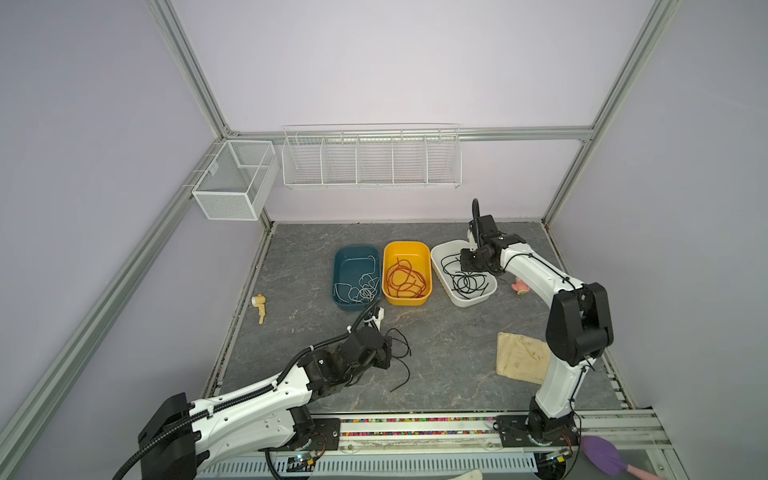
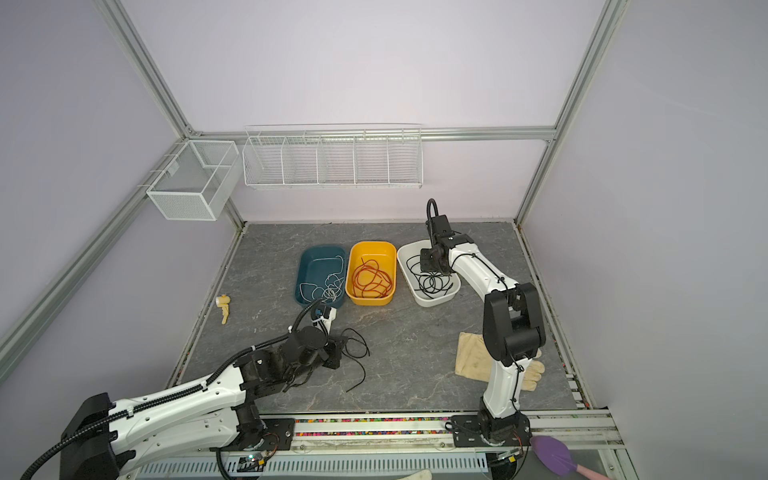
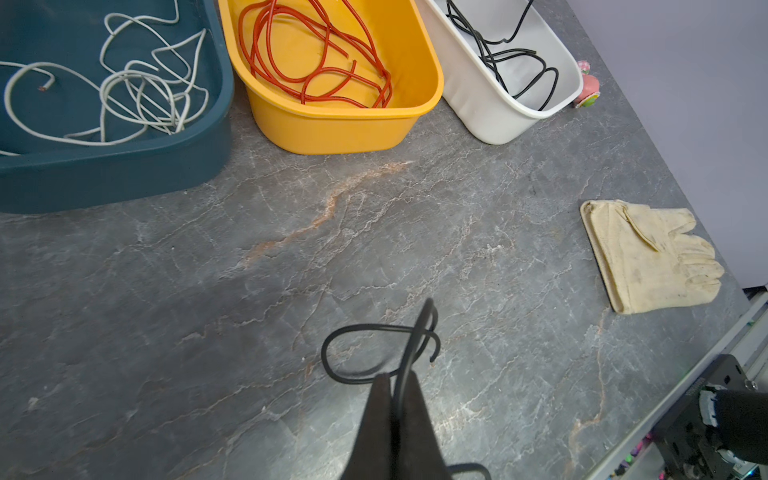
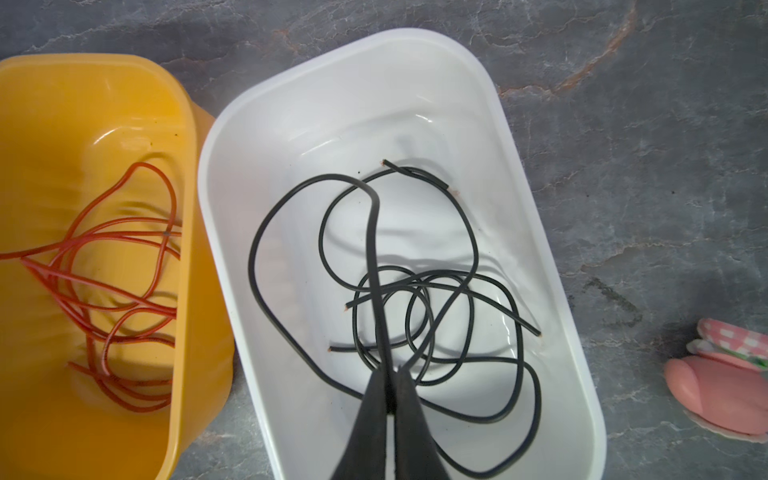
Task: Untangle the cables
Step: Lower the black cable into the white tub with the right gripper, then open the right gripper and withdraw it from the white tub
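Left claw on part-hidden black cable

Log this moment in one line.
left gripper: shut on loose black cable | right gripper: shut on binned black cable | red cable, white cable: binned

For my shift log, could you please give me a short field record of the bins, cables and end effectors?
teal bin: white cables
yellow bin: red-orange cables
white bin: black cables
left end effector: shut on a separate black cable over the table
right end effector: shut on one of the black cables, over the white bin
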